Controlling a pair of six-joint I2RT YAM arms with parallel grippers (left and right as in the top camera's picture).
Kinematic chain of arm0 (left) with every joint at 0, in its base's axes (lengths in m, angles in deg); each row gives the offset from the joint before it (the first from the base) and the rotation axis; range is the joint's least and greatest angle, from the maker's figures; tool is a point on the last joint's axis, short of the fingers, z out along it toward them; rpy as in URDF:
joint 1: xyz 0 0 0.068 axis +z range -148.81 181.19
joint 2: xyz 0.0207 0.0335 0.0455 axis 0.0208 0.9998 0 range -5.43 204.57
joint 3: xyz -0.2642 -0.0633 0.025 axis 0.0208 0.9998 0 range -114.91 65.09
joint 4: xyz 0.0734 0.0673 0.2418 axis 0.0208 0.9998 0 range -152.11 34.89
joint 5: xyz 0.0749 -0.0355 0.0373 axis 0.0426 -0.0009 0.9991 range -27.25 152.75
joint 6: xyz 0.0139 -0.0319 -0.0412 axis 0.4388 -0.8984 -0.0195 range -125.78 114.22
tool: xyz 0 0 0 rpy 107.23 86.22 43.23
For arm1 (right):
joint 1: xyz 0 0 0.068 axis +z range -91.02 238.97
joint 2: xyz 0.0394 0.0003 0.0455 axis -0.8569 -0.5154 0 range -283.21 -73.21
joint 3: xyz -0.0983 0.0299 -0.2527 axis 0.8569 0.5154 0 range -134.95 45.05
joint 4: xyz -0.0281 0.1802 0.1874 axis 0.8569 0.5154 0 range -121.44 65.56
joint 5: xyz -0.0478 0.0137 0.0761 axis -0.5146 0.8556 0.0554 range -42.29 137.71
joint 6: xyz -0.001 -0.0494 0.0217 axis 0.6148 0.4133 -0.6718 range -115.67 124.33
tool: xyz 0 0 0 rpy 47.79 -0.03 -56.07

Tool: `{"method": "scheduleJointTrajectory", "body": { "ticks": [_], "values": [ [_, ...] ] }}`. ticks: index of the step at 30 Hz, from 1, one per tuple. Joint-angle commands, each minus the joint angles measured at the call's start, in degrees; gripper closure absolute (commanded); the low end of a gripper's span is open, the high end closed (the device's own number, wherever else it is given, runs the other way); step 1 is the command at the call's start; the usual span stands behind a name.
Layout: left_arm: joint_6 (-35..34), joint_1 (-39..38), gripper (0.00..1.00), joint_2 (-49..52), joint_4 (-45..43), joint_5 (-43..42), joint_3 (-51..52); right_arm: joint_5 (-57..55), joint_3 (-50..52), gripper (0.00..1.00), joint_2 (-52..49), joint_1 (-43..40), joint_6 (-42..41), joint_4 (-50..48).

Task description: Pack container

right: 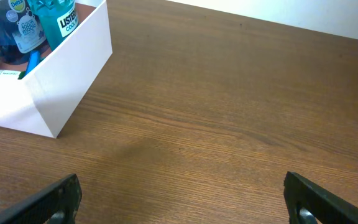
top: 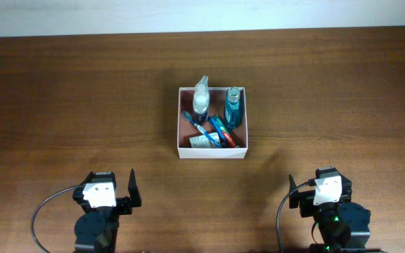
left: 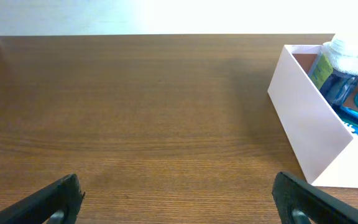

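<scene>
The container (top: 212, 152) is a square white box with a pinkish inside, at the middle of the table. In it lie a clear bottle with a white cap (top: 201, 95), a teal mouthwash bottle (top: 233, 105), a blue toothbrush (top: 194, 124) and a toothpaste tube (top: 223, 131). The container also shows at the right in the left wrist view (left: 306, 127) and at the upper left in the right wrist view (right: 67, 74). My left gripper (left: 178, 196) is open and empty at the near left. My right gripper (right: 182, 199) is open and empty at the near right.
The brown wooden table (top: 76, 105) runs to a white wall along the far edge. Both arm bases sit at the near edge, left (top: 98, 211) and right (top: 332, 211).
</scene>
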Motion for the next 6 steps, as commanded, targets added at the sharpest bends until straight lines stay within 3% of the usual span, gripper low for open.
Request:
{"method": "scheduleJointTrajectory", "body": {
  "ticks": [1,6],
  "values": [
    [1.05,0.22,0.00,-0.55,-0.20,0.39,0.61,0.11,0.42,0.01,0.22,0.24,0.20,0.02],
    [1.07,0.22,0.00,-0.55,-0.20,0.39,0.61,0.11,0.42,0.01,0.22,0.24,0.20,0.04]
  ]
}}
